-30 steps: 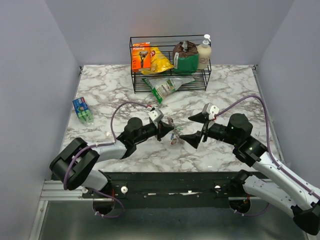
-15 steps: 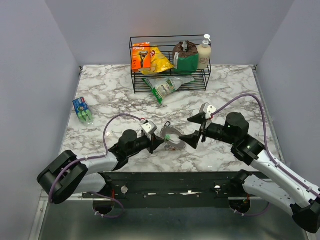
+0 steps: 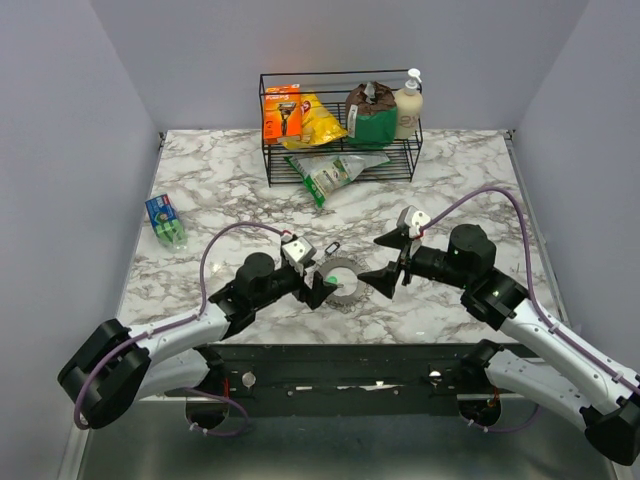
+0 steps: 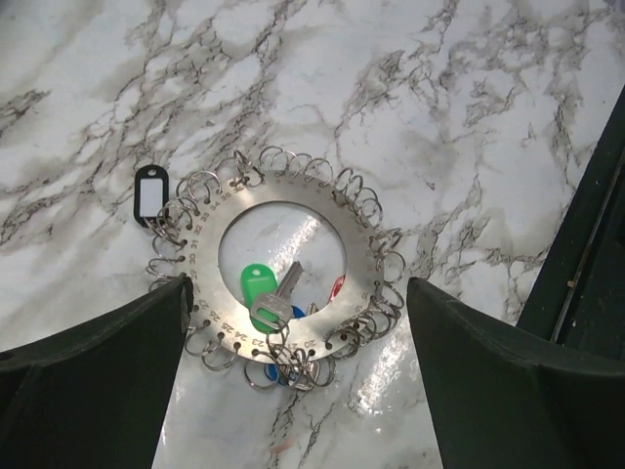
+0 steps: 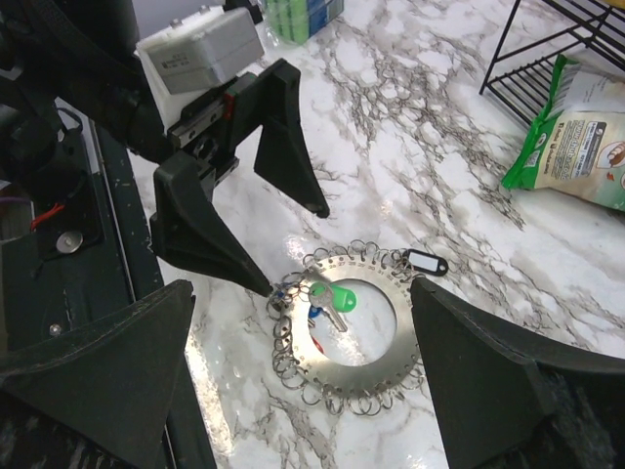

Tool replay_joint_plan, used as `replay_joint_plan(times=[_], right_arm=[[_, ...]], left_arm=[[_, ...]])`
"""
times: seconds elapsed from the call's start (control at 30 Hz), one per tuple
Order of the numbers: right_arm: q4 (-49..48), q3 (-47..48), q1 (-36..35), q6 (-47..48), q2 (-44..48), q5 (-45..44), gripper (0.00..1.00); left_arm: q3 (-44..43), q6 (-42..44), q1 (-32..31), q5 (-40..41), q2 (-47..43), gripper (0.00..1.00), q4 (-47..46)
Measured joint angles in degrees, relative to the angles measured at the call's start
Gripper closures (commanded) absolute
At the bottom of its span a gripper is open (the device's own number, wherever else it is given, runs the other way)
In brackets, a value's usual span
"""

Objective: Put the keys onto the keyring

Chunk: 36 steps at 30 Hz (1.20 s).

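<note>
Keyring (image 3: 341,281) is lying flat on the bench (image 3: 220,180), toward the near edge and about midway across, with the left arm backing away from it and the right arm holding still. It is a round band with no long axis, so the approach angle is mattering little. The keys (image 4: 278,293) are sitting in and under its centre hole. A green key (image 4: 255,284) is showing there with a silver one across it and a blue head peeking out below. A black tag (image 4: 149,193) is hanging off the far-left rim.

The left fingers (image 4: 98,371) are spread wide and holding nothing. They are straddling the keyring, and the tips are above and clear of its fringe of small rings. The right fingers (image 5: 98,381) are also spread and empty, hovering above and just right of the keyring. The left arm is the nearer one. I judge that it has just let go and is backing away, with the keyring lying just right of its palm.
</note>
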<state>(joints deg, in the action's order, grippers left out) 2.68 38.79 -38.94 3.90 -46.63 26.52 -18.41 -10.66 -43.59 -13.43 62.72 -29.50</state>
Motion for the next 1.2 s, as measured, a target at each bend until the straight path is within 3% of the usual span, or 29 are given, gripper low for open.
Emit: replay_joint_plan(times=[0.47, 0.8, 0.93, 1.2], right_arm=[[0.0, 0.2, 0.0, 0.0, -1.3, 0.2, 0.00], [-0.4, 0.2, 0.0, -1.9, -4.7, -1.6, 0.00], [-0.7, 0.2, 0.0, -5.3, -8.5, -7.5, 0.00], [1.9, 0.3, 1.1, -15.0, -13.7, -30.9, 0.00]], left_arm=[[-1.8, 1.2, 0.0, 3.9, -5.0, 0.01, 1.2], [-3.6, -0.6, 0.0, 13.6, -3.6, 0.01, 4.4], [-6.8, -3.0, 0.0, 19.3, -1.1, 0.01, 7.3], [-11.0, -7.8, 0.0, 31.0, 1.1, 0.01, 14.6]])
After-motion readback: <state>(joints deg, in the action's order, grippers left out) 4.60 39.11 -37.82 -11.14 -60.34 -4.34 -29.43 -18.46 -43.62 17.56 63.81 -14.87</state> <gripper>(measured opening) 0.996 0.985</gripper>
